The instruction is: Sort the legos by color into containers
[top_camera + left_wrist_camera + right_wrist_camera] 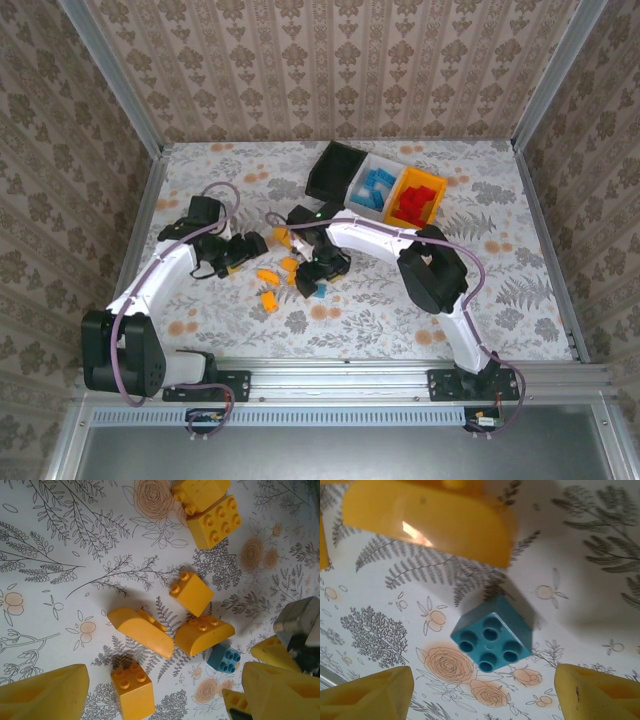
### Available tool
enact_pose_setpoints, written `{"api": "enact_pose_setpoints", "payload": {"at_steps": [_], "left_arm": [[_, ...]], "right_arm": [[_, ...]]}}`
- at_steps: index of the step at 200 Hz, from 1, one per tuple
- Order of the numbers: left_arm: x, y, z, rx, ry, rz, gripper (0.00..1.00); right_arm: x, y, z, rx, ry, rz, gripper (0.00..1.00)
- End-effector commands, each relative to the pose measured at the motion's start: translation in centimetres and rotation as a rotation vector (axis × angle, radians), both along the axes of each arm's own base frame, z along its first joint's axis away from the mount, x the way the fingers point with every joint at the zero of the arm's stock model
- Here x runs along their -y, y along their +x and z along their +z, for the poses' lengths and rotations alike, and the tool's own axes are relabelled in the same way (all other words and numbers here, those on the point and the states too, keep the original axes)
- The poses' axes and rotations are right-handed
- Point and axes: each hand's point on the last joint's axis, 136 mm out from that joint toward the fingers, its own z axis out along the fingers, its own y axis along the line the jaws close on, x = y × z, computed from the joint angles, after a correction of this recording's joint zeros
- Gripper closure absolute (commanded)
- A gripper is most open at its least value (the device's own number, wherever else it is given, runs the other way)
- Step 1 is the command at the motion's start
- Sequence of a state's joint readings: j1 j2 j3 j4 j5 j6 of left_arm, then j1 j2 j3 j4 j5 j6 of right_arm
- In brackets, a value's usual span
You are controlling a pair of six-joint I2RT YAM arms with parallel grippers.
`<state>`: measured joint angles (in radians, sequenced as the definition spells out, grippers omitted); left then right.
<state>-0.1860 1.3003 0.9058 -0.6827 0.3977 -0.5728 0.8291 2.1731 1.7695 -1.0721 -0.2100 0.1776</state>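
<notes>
I am judging the sort as well past halfway. The white bin (368,210) is holding the blue legos (378,186) and the orange-yellow bin (437,180) is holding the red legos (418,200). The black bin (325,180) is looking empty to me, though its dark inside is hard to read.

What is left is lying on the desk (500,290) between the two arms: a scatter of yellow legos (192,592), none binned so far, and one stray blue lego (492,640) just beside them.

I am hovering the right hand (485,690) over that blue lego with its fingers (370,695) spread wide on either side and gripping nothing. The left hand (243,252) is hanging over the yellow pile, also wide open and empty.

So I am reckoning on one more blue lego for the white bin, then all the yellows, presumably for the black one.
</notes>
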Motion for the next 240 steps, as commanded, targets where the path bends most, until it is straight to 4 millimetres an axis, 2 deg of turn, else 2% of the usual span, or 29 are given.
{"api": "enact_pose_setpoints", "payload": {"at_steps": [1, 52, 84, 135, 151, 177, 198, 218, 240], "left_arm": [[0.0, -0.3, 0.2, 0.004, -0.021, 0.002, 0.18], [-0.1, -0.5, 0.1, -0.003, -0.022, 0.0, 0.18], [-0.2, -0.6, 0.1, -0.009, -0.023, -0.001, 0.18], [-0.4, -0.9, 0.1, -0.015, -0.022, 0.003, 0.17], [-0.4, -0.9, 0.0, -0.018, -0.023, 0.005, 0.17], [-0.4, -0.9, 0.0, -0.02, -0.028, 0.007, 0.16], [-0.4, -0.9, 0.1, -0.018, -0.025, 0.007, 0.16], [-0.5, -1.0, 0.2, -0.016, -0.021, 0.01, 0.16], [-0.7, -1.0, 0.3, -0.011, -0.016, 0.014, 0.15]], "right_arm": [[0.6, -0.4, -1.3, 0.041, -0.067, 0.098, 0.24], [0.9, 0.1, -2.6, 0.072, -0.122, 0.127, 0.25], [1.3, 1.1, -3.3, 0.121, -0.192, 0.131, 0.27], [0.9, 2.5, -3.3, 0.165, -0.216, 0.117, 0.32], [0.6, 2.7, -3.2, 0.169, -0.208, 0.114, 0.37], [0.1, 2.6, -3.3, 0.153, -0.192, 0.107, 0.57], [0.5, 2.6, -3.4, 0.147, -0.2, 0.098, 0.6], [1.4, 3.0, -2.6, 0.143, -0.199, 0.055, 0.6], [3.1, 4.0, -0.8, 0.138, -0.159, -0.051, 0.61]]}}
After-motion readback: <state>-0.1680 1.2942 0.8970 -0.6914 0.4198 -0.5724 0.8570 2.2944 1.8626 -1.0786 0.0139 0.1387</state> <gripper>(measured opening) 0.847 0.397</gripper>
